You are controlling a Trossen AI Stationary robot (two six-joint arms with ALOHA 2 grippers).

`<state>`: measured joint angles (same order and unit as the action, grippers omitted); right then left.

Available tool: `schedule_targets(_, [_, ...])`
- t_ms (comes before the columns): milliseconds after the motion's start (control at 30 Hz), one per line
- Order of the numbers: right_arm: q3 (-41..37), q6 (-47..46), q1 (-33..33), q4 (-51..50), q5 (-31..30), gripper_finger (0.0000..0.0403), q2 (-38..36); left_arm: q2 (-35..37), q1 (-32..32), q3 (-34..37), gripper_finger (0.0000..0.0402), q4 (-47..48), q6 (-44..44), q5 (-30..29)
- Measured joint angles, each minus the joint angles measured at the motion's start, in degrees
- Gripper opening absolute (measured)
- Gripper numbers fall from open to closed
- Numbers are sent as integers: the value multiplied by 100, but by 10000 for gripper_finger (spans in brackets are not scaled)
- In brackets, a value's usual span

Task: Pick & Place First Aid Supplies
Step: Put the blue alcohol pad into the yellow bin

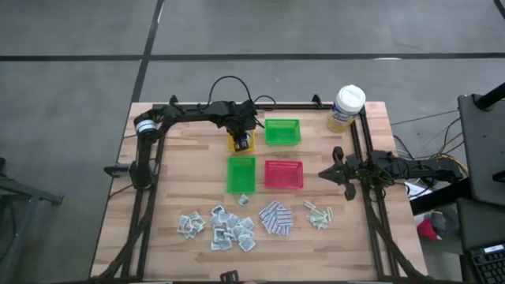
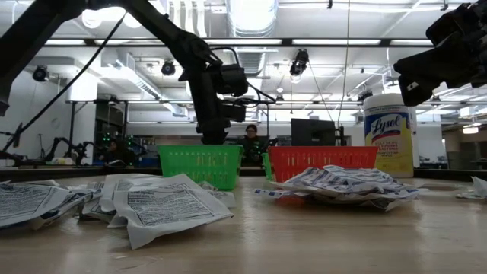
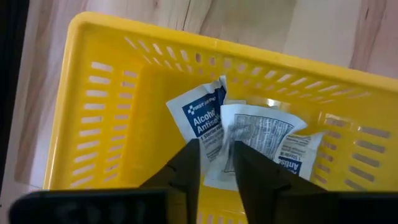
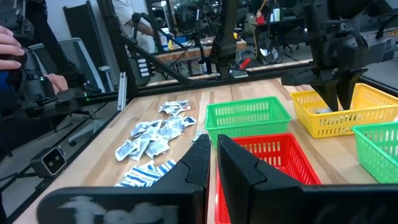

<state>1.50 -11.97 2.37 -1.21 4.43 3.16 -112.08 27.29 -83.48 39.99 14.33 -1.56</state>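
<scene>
My left gripper (image 3: 216, 163) hangs open, pointing down into the yellow tray (image 3: 87, 106) at the table's far middle (image 1: 233, 147). Three white-grey sachets lie on the tray's floor, two with blue labels (image 3: 200, 115) and one printed side up (image 3: 264, 134) partly over them. The other first aid supplies lie on the near part of the table: white-grey sachets (image 1: 221, 229), blue-and-white pads (image 1: 276, 218), pale green strips (image 1: 318, 214), and a single sachet (image 1: 243, 200) near the green tray. My right gripper (image 4: 212, 163) waits shut and level at the table's right edge (image 1: 334, 172).
One green tray (image 1: 282, 132) stands right of the yellow one, another green tray (image 1: 241, 174) and a red tray (image 1: 283, 175) nearer. A yellow canister with a white lid (image 1: 347, 107) stands at the far right corner. Black frame rails (image 1: 146, 170) run along both sides.
</scene>
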Motion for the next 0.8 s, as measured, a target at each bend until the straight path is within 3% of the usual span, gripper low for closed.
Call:
schedule_targets(167, [-2,0,1,0,0,28,0,241,-104,-15,126,134,-56,-316])
schedule_targets(433, [-1,0,-2,0,-1,28,0,1016,-460,-44,131,700,-186,-1144])
schedule_targets(800, [0,0,-2,0,0,28,0,1840,-1581,160,131,1751,-2301,-935])
